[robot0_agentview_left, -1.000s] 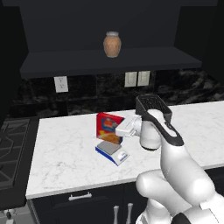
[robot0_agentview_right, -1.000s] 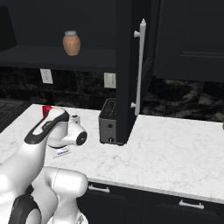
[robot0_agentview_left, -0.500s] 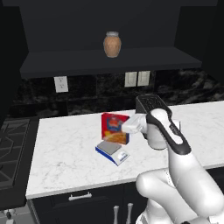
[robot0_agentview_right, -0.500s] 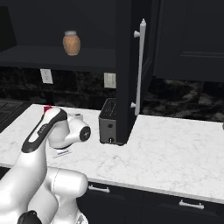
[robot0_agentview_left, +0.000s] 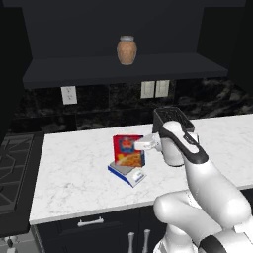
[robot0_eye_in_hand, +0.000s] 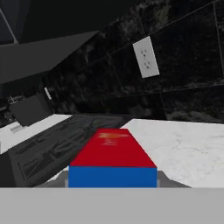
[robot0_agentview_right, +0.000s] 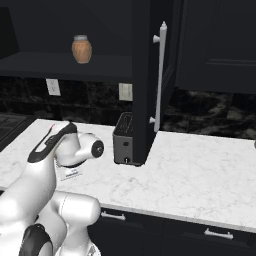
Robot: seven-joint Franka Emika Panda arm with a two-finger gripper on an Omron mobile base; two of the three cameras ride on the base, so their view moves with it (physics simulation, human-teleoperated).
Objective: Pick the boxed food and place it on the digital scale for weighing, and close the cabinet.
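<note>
Marble counter (robot0_agentview_left: 74,173) under dark cabinet (robot0_agentview_right: 150,75)

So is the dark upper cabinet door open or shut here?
Open: the dark navy panelled cabinet door with its long silver handle juts edge-on over the white marble counter.

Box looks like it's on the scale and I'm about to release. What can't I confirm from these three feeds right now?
- Fingertips on the boxed food: left base view, the white hand covers the contact; hand view, cut off at the bottom edge.
- Digital scale display reading: too small in the left base view.
- Box seated flat on the platform: its base is blurred in the left base view; in the right base view the arm blocks it.
- Cabinet door: its top is cut off in the right base view.
</note>
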